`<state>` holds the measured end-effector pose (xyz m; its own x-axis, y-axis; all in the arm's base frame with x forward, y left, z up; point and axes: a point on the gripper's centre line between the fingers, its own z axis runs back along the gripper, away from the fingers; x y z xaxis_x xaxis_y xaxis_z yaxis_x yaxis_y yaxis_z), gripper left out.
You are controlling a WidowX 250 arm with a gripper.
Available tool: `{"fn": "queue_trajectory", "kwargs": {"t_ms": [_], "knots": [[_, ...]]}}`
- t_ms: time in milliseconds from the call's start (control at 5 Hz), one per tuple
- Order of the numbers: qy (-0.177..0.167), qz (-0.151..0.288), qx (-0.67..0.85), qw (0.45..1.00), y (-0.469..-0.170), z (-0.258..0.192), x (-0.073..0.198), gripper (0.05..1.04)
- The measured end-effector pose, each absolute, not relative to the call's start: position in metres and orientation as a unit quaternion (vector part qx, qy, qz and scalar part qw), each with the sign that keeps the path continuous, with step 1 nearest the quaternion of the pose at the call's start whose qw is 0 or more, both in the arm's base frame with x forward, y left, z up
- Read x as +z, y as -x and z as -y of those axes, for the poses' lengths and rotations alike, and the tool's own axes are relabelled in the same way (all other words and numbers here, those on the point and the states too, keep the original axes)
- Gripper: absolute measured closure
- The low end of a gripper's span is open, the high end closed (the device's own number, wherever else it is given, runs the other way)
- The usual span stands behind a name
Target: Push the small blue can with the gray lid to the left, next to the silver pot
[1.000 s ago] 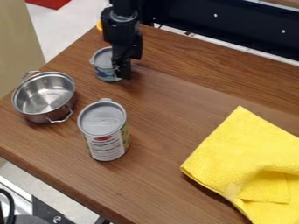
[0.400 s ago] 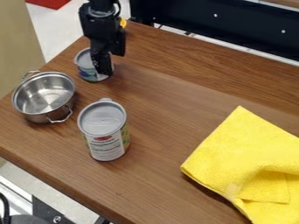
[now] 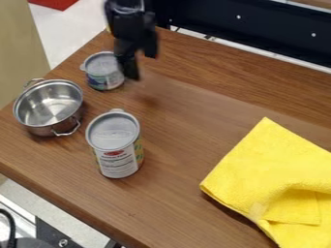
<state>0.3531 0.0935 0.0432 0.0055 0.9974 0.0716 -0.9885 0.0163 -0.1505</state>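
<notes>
At the upper left of the camera view, the gripper (image 3: 132, 63) hangs low over the wooden table, at the right side of a short grey-lidded can (image 3: 105, 78). It overlaps the can's right edge; whether they touch is unclear. The short can stands upright behind a steel pot (image 3: 48, 106) with two handles. A taller can (image 3: 117, 150) with a grey lid and a white, yellow and green label stands upright, right of the pot and nearer the front.
A folded yellow cloth (image 3: 278, 179) lies on the right part of the wooden table (image 3: 174, 193). A black rail (image 3: 259, 29) runs along the back edge. The table's front left edge slants down past the pot and tall can.
The short can shifted left together with the gripper between the first two frames. Since then the gripper has moved back right and slightly up, while the can has stayed near its new spot.
</notes>
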Motion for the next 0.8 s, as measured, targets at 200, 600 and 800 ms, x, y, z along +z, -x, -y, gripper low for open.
{"fn": "queue_trajectory", "kwargs": {"t_ms": [200,600,800], "knots": [[0.024,0.1,0.67,0.735,-0.347,-0.052,0.045,0.087],[0.041,0.122,0.556,0.821,-0.347,0.026,0.057,0.087],[0.07,0.129,0.485,0.862,-0.357,0.04,0.072,0.087]]}}
